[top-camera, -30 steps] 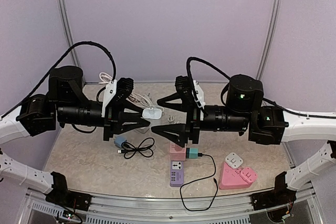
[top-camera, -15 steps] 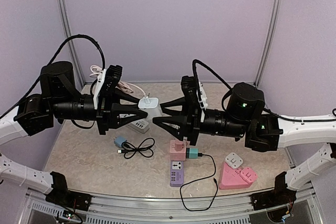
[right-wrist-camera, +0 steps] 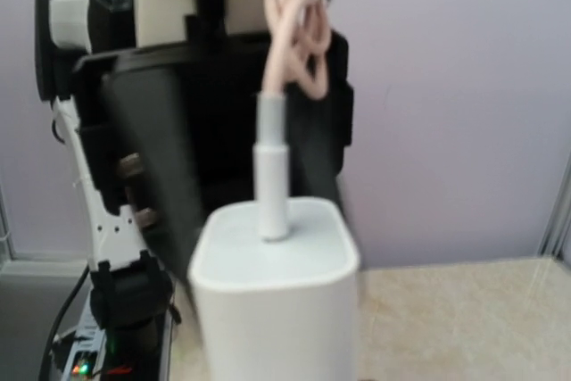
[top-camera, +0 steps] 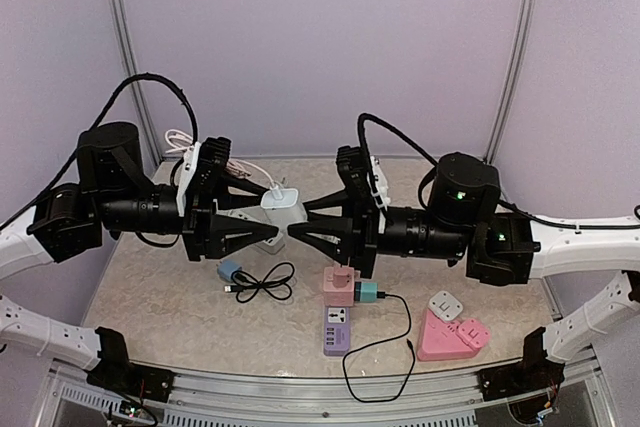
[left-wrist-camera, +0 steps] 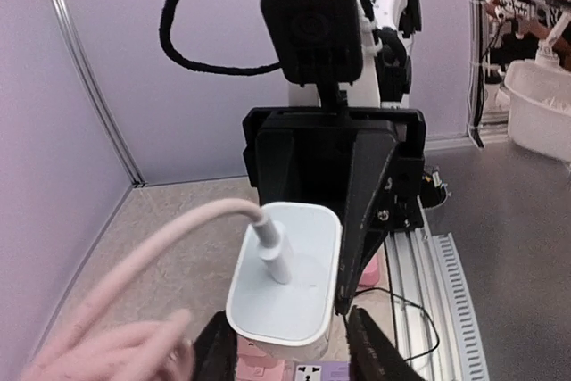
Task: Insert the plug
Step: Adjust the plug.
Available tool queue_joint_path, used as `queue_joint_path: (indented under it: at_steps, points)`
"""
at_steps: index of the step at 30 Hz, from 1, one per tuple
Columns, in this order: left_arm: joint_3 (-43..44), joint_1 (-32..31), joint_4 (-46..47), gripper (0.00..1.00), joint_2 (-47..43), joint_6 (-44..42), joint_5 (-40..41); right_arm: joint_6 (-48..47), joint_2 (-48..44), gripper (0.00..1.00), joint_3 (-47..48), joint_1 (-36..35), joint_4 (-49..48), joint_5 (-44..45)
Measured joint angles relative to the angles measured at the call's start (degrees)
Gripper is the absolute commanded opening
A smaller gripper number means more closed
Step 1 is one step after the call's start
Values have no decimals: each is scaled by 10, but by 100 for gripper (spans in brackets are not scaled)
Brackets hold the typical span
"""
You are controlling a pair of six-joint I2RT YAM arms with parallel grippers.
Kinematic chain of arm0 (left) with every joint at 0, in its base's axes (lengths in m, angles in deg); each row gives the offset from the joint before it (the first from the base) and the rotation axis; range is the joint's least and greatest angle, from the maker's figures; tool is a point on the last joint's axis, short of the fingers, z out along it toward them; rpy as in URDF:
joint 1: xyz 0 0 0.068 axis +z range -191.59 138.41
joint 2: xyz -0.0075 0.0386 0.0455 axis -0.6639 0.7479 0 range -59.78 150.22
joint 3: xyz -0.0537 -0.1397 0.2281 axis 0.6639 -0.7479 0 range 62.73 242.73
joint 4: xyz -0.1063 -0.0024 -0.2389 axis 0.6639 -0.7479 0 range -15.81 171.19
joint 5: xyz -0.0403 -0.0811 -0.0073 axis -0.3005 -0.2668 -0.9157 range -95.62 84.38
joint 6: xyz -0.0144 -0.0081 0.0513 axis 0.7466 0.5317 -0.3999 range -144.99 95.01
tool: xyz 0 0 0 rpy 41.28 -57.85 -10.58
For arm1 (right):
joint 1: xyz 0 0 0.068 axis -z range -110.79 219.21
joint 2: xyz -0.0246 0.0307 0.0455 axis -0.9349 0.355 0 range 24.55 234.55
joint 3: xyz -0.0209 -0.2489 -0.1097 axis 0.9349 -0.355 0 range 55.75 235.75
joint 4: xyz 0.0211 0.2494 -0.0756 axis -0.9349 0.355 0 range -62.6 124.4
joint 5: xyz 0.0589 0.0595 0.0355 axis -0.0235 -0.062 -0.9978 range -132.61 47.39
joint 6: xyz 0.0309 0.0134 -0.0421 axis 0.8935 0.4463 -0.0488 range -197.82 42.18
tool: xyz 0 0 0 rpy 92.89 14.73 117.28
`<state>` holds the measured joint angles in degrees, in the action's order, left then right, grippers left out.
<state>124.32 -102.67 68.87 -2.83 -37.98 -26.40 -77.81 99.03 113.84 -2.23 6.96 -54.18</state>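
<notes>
A white plug (top-camera: 281, 200) with a pale pink cable (left-wrist-camera: 161, 247) hangs in mid-air between the two arms, above the table's middle. My left gripper (top-camera: 270, 219) reaches in from the left. In the left wrist view its fingertips (left-wrist-camera: 375, 345) flank the plug (left-wrist-camera: 285, 283) with a small gap on the right side. My right gripper (top-camera: 298, 219) comes from the right, and one of its fingers (left-wrist-camera: 357, 220) presses against the plug's side. The plug (right-wrist-camera: 272, 292) fills the right wrist view, cable end up; that gripper's own fingers are hidden there.
Below the grippers lie a pink socket block (top-camera: 340, 285), a purple power strip (top-camera: 336, 329) and a green plug (top-camera: 368, 293) with a black cable. A pink triangular strip (top-camera: 450, 335) and white adaptor (top-camera: 443, 304) sit right. A blue plug (top-camera: 230, 271) lies left.
The left gripper lifted the plug off the table. The right gripper closed onto it. The left jaws have loosened slightly.
</notes>
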Motion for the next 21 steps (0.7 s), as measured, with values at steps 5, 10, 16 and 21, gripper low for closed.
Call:
queue_joint_path:
  at_steps: [5, 10, 16, 21]
  points:
    - [-6, -2, -90, 88, -27, -194, 27, 21, -7, 0, 33, 9, 120, 38]
    - [-32, -19, -186, 86, -98, -411, 103, 55, -5, 0, 83, 17, 243, 35]
    - [-92, -27, -271, 89, -172, -616, 202, 106, 46, 0, 144, 22, 348, -9]
    - [-115, -43, -297, 92, -212, -699, 252, 130, 113, 0, 186, 23, 403, -48]
